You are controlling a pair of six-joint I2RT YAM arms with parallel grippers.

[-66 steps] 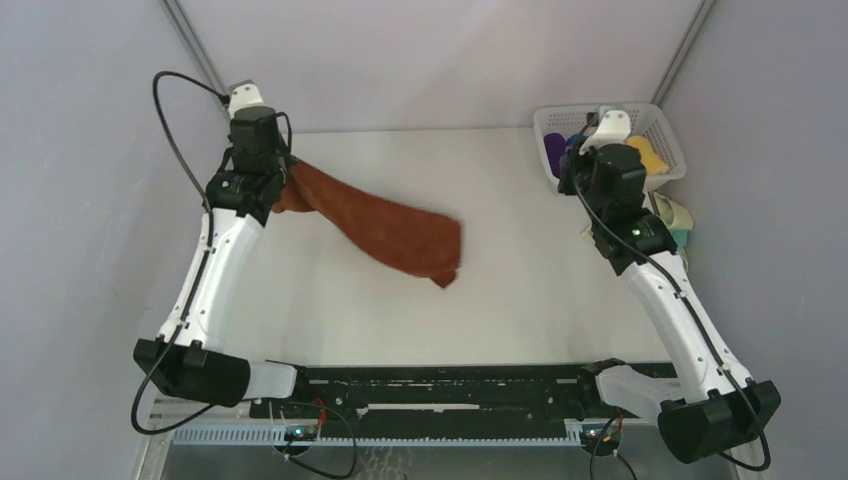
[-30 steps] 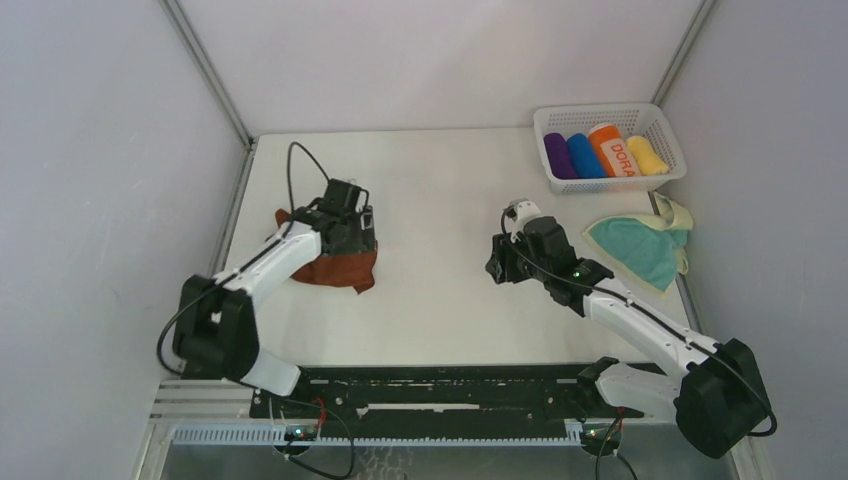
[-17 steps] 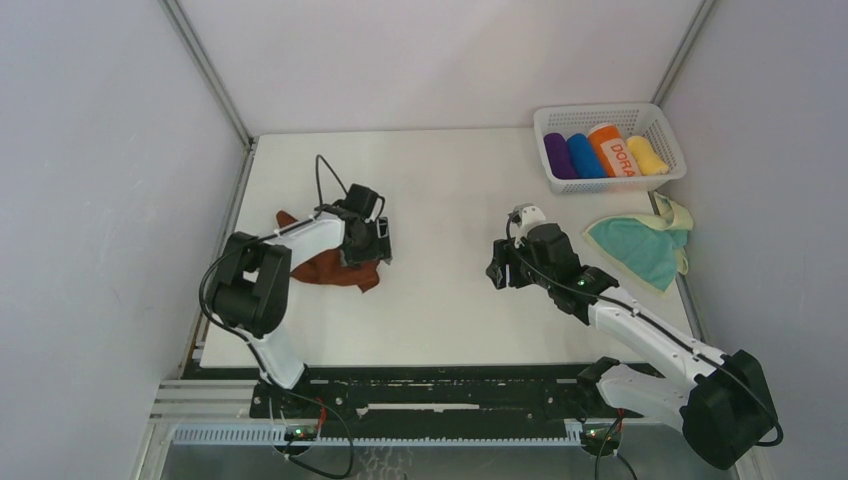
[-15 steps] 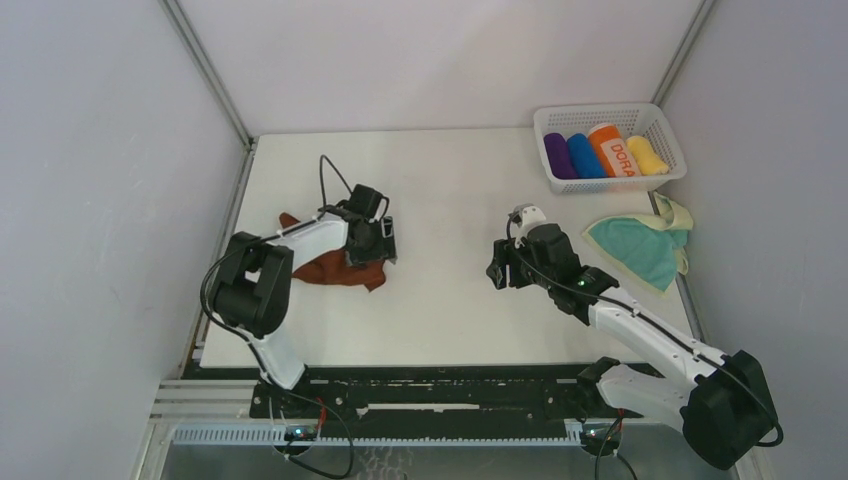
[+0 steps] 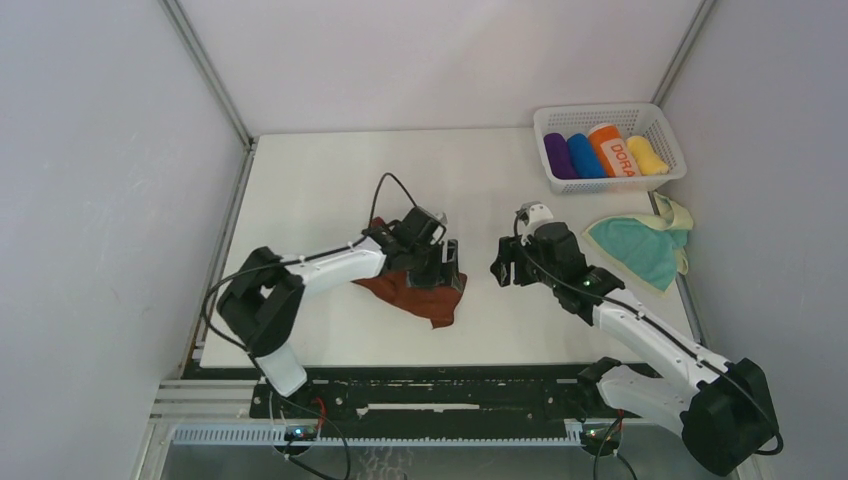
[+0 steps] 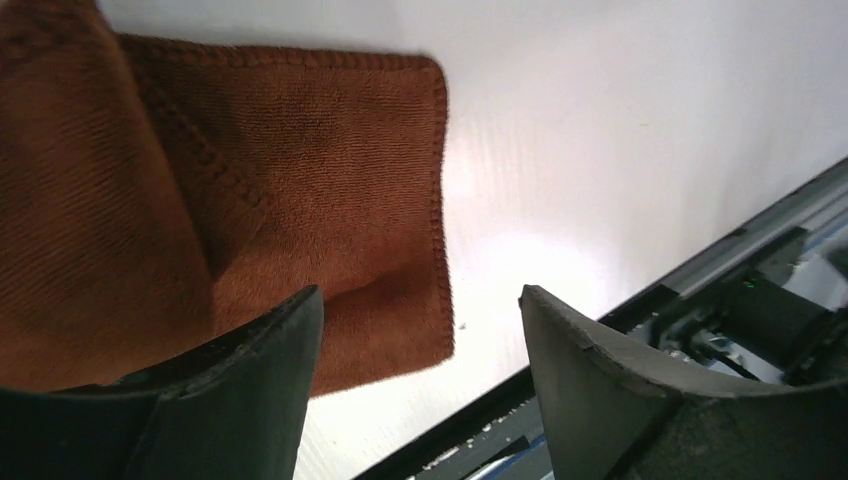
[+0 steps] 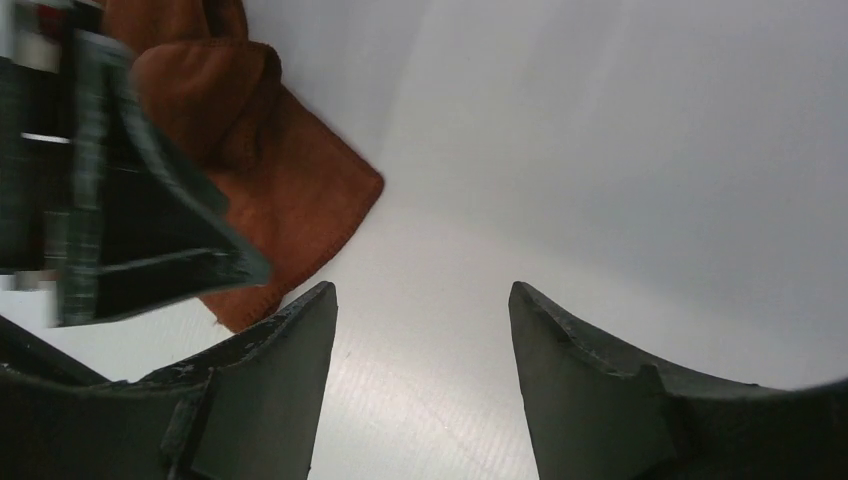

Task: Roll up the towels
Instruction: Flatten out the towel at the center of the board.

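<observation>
The rust-brown towel (image 5: 425,298) lies crumpled on the bench (image 5: 400,170), well apart from the basket (image 5: 600,107), to its near-left. My left hand (image 5: 447,268) is low over it there, fingers apart and nothing clamped between them; one hemmed corner lies flat under the gap. My right hand (image 5: 503,265), between that towel and the basket, is also apart and empty. The teal towel (image 5: 635,250) lies just on the near side of the basket. I judge the step is to spread the brown towel. Each hand should pinch one corner at the hem and pull evenly, so no fold remains.
</observation>
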